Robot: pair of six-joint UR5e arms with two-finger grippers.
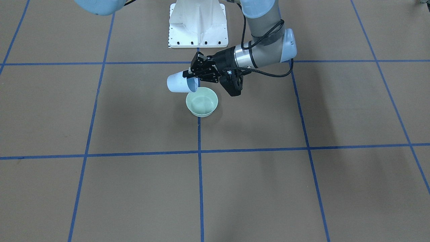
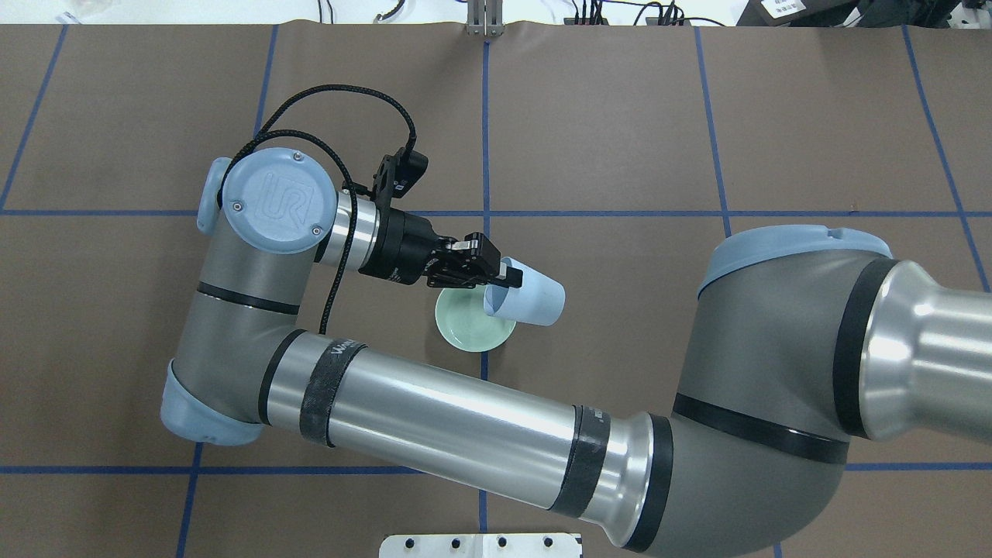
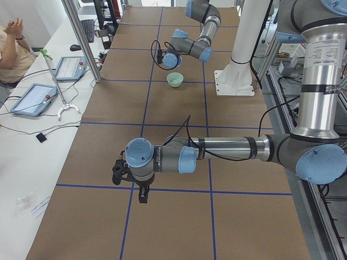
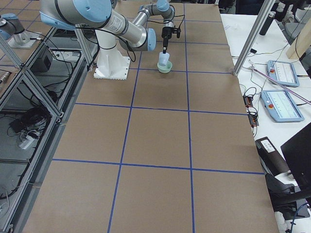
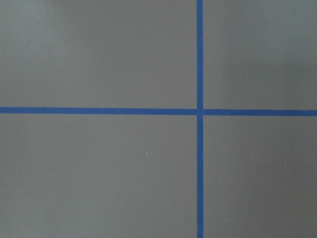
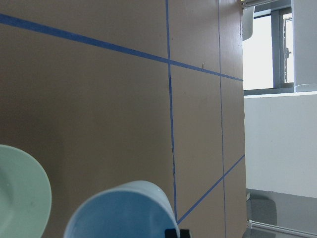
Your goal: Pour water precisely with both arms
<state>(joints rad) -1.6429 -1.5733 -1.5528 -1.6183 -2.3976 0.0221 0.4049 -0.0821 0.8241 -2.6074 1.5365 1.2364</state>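
Overhead exterior view: the right gripper [image 2: 504, 276] is clenched on a cup [image 2: 533, 299], and its black open-frame fingers [image 1: 190, 73] pinch the wall at the cup's mouth. The cup is pale blue and smooth, a tapered round shape. It is tipped onto its side, with the mouth toward the gripper and over a bowl [image 2: 467, 335]. The bowl is pale green, round and glossy, and stands on the table [image 2: 620, 139] just below the mouth.

The water cannot be made out in either the cup or the bowl. The right wrist view shows the cup's blue inside and the bowl's green edge.

The right arm [image 2: 449, 418] is a silver-grey tube with pale blue caps and a braided black cable. A matt brown sheet covers the table, marked into squares by blue tape lines [image 5: 199, 111].

The left arm [image 3: 227, 147] hovers high over a tape crossing, well apart from the bowl. The left gripper [image 3: 117, 174] is open.
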